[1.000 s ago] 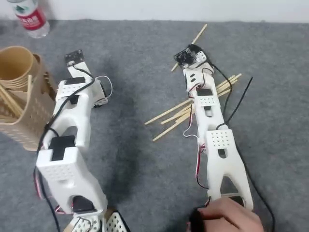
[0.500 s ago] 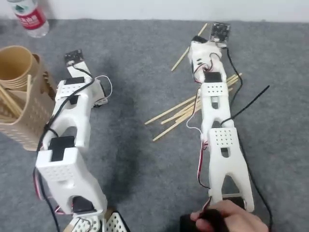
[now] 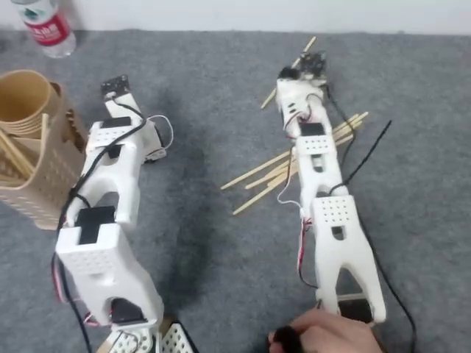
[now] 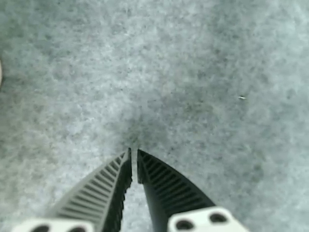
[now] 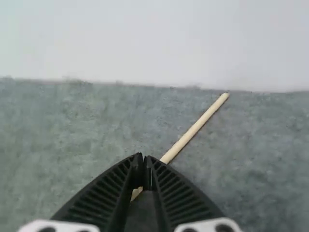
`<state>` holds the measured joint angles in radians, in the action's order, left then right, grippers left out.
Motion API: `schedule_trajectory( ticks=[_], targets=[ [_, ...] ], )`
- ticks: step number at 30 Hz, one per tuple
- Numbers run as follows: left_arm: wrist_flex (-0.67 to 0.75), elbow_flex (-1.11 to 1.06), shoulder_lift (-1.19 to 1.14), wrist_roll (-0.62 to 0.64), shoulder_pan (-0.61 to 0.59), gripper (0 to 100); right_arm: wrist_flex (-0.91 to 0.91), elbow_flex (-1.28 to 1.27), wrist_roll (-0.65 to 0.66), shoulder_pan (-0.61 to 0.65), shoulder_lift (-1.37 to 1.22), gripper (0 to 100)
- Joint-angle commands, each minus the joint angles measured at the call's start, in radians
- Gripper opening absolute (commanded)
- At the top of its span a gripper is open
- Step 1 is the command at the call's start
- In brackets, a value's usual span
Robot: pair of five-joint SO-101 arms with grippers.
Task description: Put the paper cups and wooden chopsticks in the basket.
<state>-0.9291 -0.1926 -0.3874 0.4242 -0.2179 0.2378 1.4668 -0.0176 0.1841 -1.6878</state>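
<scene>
**A:** Where are the tan paper cups (image 3: 26, 95)?

**B:** Stacked inside the beige perforated plastic basket (image 3: 37, 187). A few pale wooden chopsticks (image 3: 16, 158) lean against them in there.

**A:** And the other chopsticks?

**B:** A loose pile of wooden chopsticks (image 3: 274, 170) lies on the grey felt-covered bench (image 3: 206, 81), well apart from the basket, with the right arm stretched over it. 1 single wooden chopstick (image 5: 198, 126) lies farther from the basket than the pile, close to the bench's back edge.

**A:** What are the left fingers (image 4: 108, 186) doing?

**B:** They are almost closed, with a thin slit between the black ribbed tips and nothing in it. They hang over bare felt near the basket, on its pile side.

**A:** And the right fingers (image 5: 113, 191)?

**B:** Pressed together, tips meeting right over the single chopstick. The stick runs out from beneath them toward the pale wall. I cannot tell whether they touch it.

**A:** Anything else near the basket?

**B:** A clear plastic bottle with a red label (image 3: 45, 26) stands beyond the basket, by the wall.
</scene>
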Motion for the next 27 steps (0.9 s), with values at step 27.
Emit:
schedule_trajectory(
  ticks=[27],
  targets=[
    [0.014,0.007,0.061,0.000,0.006,1,1.202,0.215,0.244,-0.042,0.186,0.7]
  ],
)
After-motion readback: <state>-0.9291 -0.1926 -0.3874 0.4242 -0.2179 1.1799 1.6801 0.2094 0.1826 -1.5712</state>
